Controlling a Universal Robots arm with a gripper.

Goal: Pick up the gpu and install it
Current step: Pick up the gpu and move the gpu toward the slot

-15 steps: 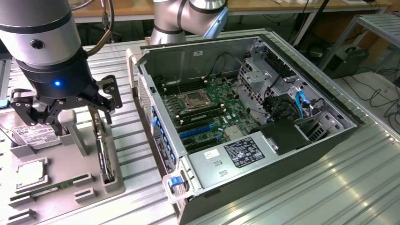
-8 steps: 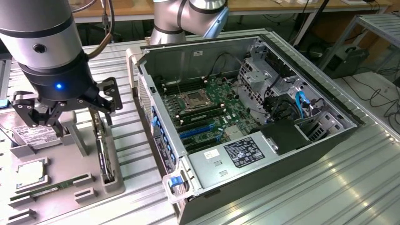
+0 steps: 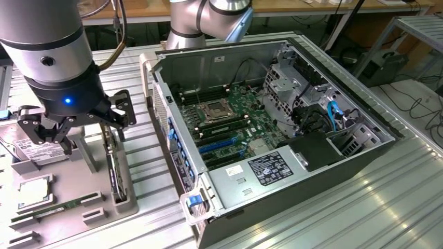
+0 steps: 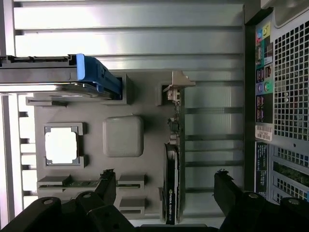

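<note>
A ribbed aluminium tabletop (image 3: 360, 207) ran under everything, catching bright strips of light along its grooves. Behind it stood a wooden bench (image 3: 312, 8) with cables dangling below. Off at the exterior view's right, a grey metal rack (image 3: 415, 23) rose over a dark box (image 3: 383, 67) and a pale floor (image 3: 398, 96) strewn with loose black cables (image 3: 424, 106).

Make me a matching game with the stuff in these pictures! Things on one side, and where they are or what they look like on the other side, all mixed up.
Things:
1. gpu
2. gripper
3. computer case
4. hard drive

Clues:
A. side open, green board inside
B. has a white label
C. open, above the grey tray
D. standing on edge in the grey tray

Pairs: 1-D, 2-C, 3-A, 4-B
</note>
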